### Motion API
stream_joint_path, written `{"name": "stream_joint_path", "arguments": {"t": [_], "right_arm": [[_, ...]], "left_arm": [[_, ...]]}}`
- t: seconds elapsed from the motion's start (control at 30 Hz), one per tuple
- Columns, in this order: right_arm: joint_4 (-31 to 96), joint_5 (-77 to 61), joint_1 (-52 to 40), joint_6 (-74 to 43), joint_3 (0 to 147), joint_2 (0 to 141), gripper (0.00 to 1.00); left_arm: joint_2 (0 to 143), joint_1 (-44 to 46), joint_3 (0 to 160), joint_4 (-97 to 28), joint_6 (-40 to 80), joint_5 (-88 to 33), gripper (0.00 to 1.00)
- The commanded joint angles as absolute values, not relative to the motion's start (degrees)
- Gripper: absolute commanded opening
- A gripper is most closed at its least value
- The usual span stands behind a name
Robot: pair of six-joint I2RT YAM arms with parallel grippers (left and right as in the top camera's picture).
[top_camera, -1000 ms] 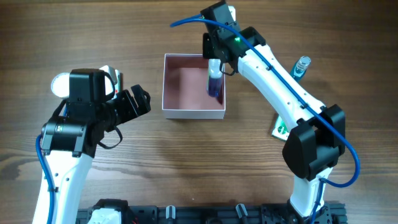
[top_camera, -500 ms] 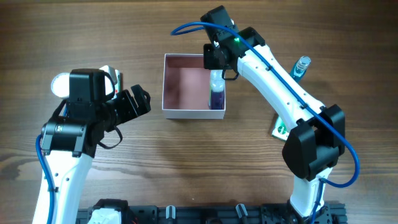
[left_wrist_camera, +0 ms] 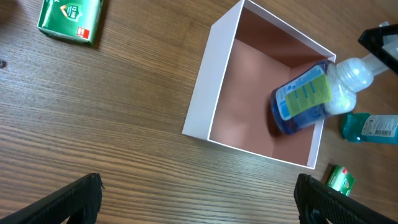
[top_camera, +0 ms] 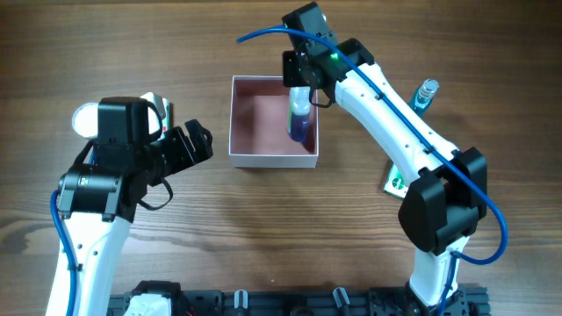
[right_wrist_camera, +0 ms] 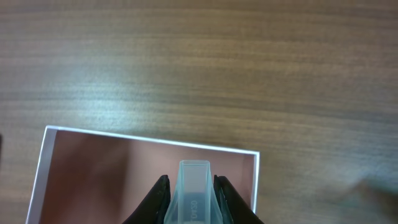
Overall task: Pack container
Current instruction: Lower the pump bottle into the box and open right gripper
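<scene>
overhead, right claw (top_camera: 302, 86) grips a blue bottle (top_camera: 300, 118) tilted inside the container (top_camera: 241, 140); left claw (top_camera: 195, 145) spread wide, holding nothing.

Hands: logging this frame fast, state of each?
Left hand: open, empty.
Right hand: closed on the blue bottle over the container.

surface: brown wood-grain table (top_camera: 263, 237) | light: soft glare patches

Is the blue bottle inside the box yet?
Inside: the blue bottle leans within the box walls, its cap gripped by the right gripper.
</scene>
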State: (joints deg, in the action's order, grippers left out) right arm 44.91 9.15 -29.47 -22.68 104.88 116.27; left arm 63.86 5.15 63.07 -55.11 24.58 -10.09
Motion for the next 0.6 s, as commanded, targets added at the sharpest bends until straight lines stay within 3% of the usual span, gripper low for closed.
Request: {"name": "stream_joint_path", "arguments": {"t": [0.0,0.57], "right_arm": [[43.9,15.1,-29.7,-22.0,106.4,115.9,0.24],[44.0,16.7,-29.7,-21.1,106.4,121.0,0.22]], "left_arm": [[63.9,5.4,64.3,-55.1,25.3,-9.3,1.00],[63.9,5.4,64.3,-55.2,25.3,-9.5,1.00]]}}
